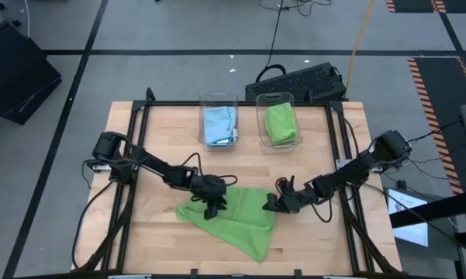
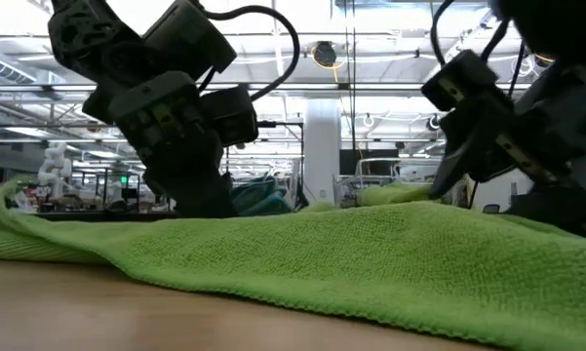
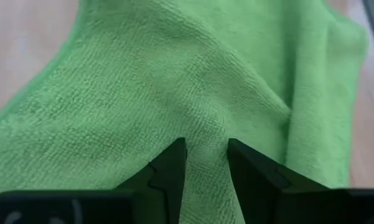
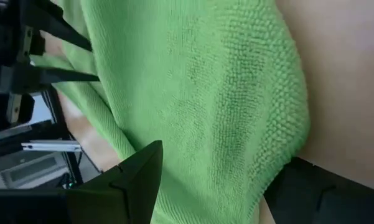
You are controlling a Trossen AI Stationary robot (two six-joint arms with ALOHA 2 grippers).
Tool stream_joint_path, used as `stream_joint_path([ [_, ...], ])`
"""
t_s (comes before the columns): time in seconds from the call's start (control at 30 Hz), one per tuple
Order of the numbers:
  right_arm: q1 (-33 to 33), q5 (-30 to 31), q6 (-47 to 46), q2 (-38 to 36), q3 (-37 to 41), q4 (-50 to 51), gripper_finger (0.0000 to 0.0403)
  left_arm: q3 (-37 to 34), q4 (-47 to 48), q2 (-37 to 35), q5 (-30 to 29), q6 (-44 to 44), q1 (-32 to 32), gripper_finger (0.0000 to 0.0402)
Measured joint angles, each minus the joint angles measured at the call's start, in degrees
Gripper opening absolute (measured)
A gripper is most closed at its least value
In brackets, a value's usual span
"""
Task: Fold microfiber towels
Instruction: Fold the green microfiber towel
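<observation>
Left gripper (image 3: pixel 206 163) pinched a ridge of the green towel (image 1: pixel 236 217), which lay rumpled mid-table, while the right gripper (image 4: pixel 221 180) stood wide astride its edge. Soft, light and limp, the towel seemed best held by edges or corners. Farther back, two bins (image 1: pixel 218 101) held folded towels.

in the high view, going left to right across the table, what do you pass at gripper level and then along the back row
Gripper level: left gripper pinching the lime green towel → right gripper at the towel's right edge. Back row: bin with folded light blue towel → bin with folded green towel.
</observation>
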State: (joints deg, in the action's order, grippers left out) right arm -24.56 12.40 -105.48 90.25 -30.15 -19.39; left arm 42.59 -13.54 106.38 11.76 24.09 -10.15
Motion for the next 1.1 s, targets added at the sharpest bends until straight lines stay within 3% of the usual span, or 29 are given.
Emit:
stream_joint_path([
  [0.27, 5.25, 11.15, 9.62, -4.03, 0.19, 0.45, 0.024, 0.0, 5.06, -1.71, -3.87, 2.11, -1.34, 0.0127],
  [0.57, 10.08, 13.53, 26.4, -13.52, 0.19, 1.48, 0.024, 0.02, 10.08, -3.67, -5.84, 12.37, -2.72, 0.0127],
  [0.73, 10.77, 16.22, 30.26, -18.79, 0.1, 4.4, 0.024, -0.56, 17.27, -9.11, -11.01, 16.73, -2.67, 0.0127],
  [0.97, 11.1, 13.91, 28.23, -22.57, 0.13, 12.78, 0.024, -0.66, 30.7, -19.18, -16.32, 16.29, -0.86, 0.0127],
  [1.1, 10.87, 3.83, 36.7, -24.29, -0.02, 10.02, 0.024, -0.68, 37.96, -24.5, -16.36, 9.44, 0.24, 0.0127],
])
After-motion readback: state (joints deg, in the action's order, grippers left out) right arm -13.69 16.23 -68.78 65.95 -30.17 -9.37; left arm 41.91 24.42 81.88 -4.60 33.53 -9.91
